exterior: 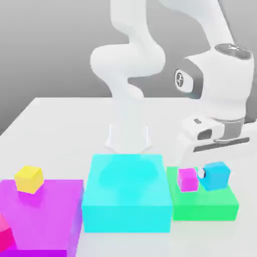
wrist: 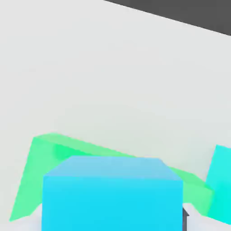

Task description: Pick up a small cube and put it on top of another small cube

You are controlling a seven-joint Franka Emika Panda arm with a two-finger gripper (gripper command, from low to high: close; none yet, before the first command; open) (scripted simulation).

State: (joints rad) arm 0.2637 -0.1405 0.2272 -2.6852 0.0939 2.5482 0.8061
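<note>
**Sky-blue cube clamped in the gripper above the green block**

Seen from the exterior view: white two-finger gripper (exterior: 211, 173) pointing down under the white Franka arm (exterior: 128, 60), closed tight on the small plain sky-blue cube (exterior: 217, 175). One pale fingertip (exterior: 201, 173) visible against the cube's side, on the exterior view's left of it. Cube gripped over the flat green block (exterior: 206, 203); whether touching the block's top or just clear of it, cannot tell.

Just beside it, toward the exterior view's left: small plain magenta-pink cube (exterior: 187, 179), resting on the same green block, upright, near the block's edge next to the large cyan block (exterior: 126, 193). Sky-blue cube beside the pink one, not on top of it; slightly bigger than it.

Large cyan block at the middle of the white tabletop (exterior: 55, 115), in front of the arm's base, touching or nearly touching the green block. Further to the exterior view's left: large flat magenta block (exterior: 50, 221), with a small yellow cube (exterior: 28, 179) sitting on its top. A red-pink shape (exterior: 5, 236) at the frame's edge, cut off.

From the hand view: sky-blue cube (wrist: 113, 194) close up between the fingers, green block (wrist: 40, 171) behind and beneath it, a slice of the cyan block (wrist: 221, 180) at one side, bare tabletop (wrist: 113, 67) beyond.
</note>
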